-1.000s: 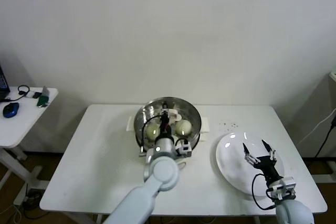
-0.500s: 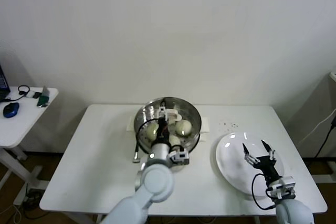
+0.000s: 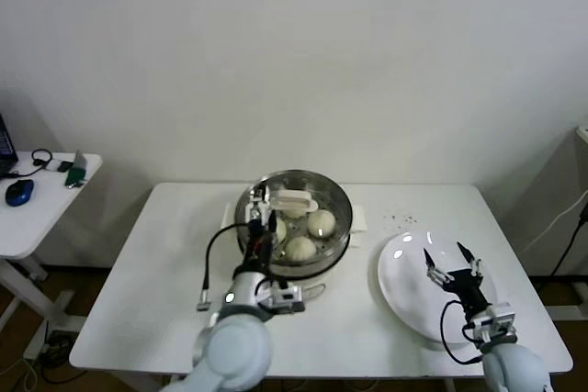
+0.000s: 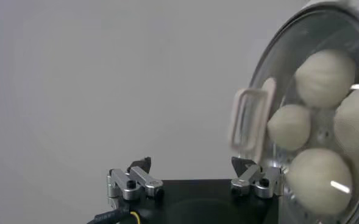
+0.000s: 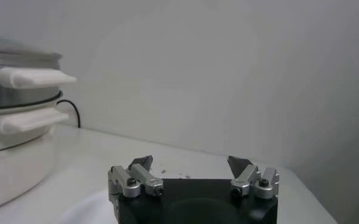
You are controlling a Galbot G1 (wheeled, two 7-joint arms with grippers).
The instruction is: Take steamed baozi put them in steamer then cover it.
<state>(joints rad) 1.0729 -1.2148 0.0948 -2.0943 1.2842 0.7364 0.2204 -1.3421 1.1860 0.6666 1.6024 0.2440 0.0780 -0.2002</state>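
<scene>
The steel steamer [image 3: 338, 213] stands on its cream pot base at the table's middle back. The clear glass cover [image 3: 317, 188] lies on it, its pale handle [image 3: 292, 197] at centre. Steamed baozi [image 3: 320, 222] show through the glass, also in the left wrist view [image 4: 325, 76]. My left gripper [image 3: 260, 211] is open and empty at the steamer's left rim, just clear of the handle [image 4: 250, 119]; its open fingers frame bare wall in its wrist view [image 4: 194, 167]. My right gripper [image 3: 447, 262] is open and empty above the white plate [image 3: 404, 296].
The plate is bare, at the table's right front. A black cable [image 3: 209, 263] loops down beside my left arm. A side table [image 3: 37, 204] with a mouse and small items stands at far left. The right wrist view shows the steamer's side handles [image 5: 36, 76].
My left gripper has let go of the cover's handle and drawn left and back from over the steamer's centre. The cover now rests on the steamer. The right arm has not moved.
</scene>
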